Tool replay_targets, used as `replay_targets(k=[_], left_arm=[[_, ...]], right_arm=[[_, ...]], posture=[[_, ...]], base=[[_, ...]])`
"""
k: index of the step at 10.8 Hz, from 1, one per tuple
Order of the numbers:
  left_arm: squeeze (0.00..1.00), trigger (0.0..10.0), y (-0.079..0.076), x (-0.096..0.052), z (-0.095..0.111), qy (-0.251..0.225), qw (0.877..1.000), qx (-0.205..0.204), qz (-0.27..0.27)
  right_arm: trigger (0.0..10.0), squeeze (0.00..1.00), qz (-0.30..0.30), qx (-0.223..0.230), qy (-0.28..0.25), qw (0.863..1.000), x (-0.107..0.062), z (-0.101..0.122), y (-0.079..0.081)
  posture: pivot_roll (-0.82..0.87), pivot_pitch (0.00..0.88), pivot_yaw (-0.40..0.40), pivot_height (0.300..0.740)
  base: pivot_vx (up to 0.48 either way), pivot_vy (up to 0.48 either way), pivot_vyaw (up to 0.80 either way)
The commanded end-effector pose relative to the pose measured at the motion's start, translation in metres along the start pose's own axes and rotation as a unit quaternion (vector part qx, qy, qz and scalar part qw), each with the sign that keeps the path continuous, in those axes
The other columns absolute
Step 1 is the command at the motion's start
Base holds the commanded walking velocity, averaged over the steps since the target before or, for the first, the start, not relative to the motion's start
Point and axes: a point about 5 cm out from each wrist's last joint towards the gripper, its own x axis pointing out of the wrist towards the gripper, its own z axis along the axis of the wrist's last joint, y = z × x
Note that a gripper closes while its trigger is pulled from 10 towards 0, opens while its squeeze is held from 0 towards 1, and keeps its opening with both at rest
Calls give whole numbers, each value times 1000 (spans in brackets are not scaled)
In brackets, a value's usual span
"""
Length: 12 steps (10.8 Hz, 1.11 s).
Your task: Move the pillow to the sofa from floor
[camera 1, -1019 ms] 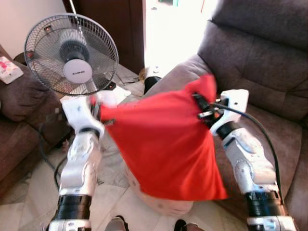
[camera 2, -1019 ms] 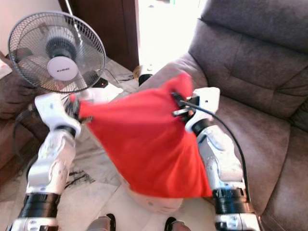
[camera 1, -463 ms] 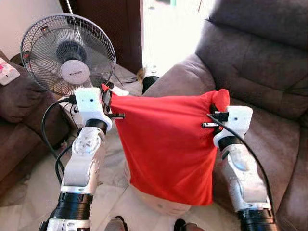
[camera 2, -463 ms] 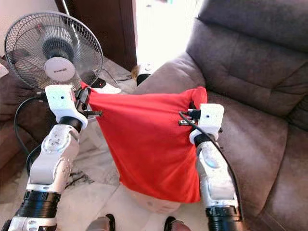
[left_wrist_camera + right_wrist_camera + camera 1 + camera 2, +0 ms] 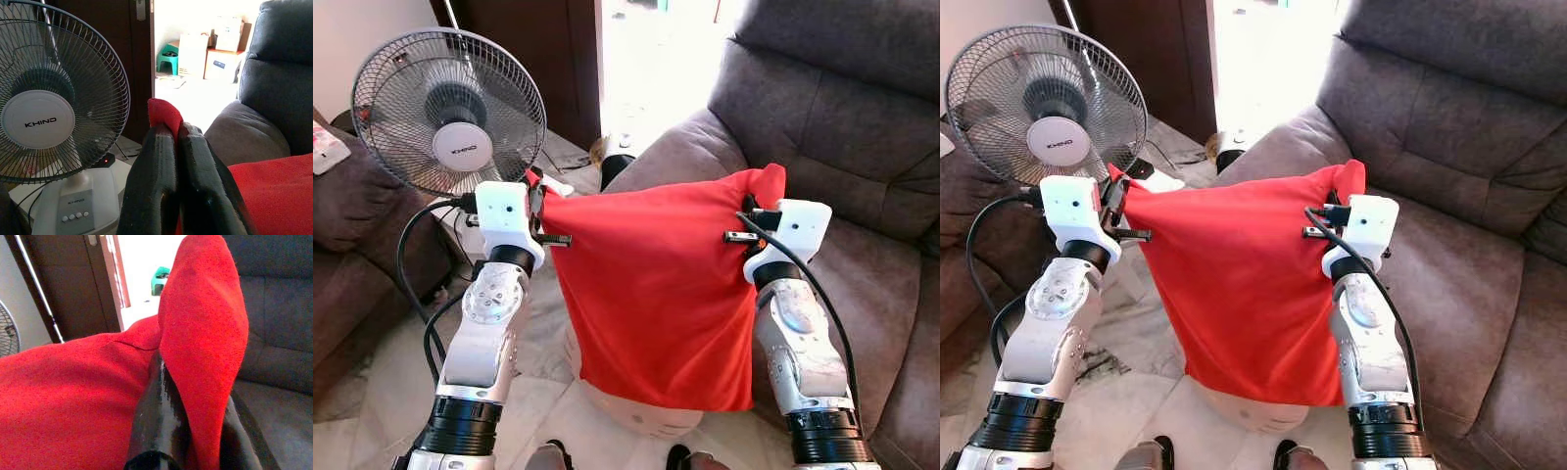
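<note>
Red cloth fills my view: the pillow (image 5: 656,294) hangs in the air between both arms. Beyond my left gripper (image 5: 536,188), pinched on one top corner, stands a fan (image 5: 450,113). My right gripper (image 5: 751,211) clamps the other corner, seemingly over the grey sofa (image 5: 842,147).

Living room corner with a sofa, a fan and a sunlit doorway

A grey-brown sofa (image 5: 842,127) fills the right side, its armrest rounded toward a bright open doorway (image 5: 656,59) beside a dark wooden door (image 5: 533,44). A KHIND table fan (image 5: 450,113) stands on a small white table to the left, next to another brown sofa (image 5: 352,235). Through the doorway, a green stool (image 5: 168,58) and cardboard boxes (image 5: 217,51) sit in strong daylight.
</note>
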Motion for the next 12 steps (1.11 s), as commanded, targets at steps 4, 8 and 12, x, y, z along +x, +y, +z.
replay_targets(k=[4, 8, 12], left_arm=[[0, 10000, 1, -1, 9, -30, 1000, 5, 3], [0, 10000, -1, -2, 9, -32, 999, 2, 0], [0, 10000, -3, -1, 10, -37, 999, -6, -2]], right_arm=[[10000, 0, 7, 1, -42, 999, 5, 15, 4], [10000, 0, 10, 18, -41, 999, 7, 15, 3], [10000, 0, 21, 10, -51, 998, 8, 17, 9]], posture=[[155, 154, -2, 740], [149, 140, -3, 740], [150, 135, -4, 740]], base=[[0, 0, -344], [0, -61, -275], [0, 0, 0]])
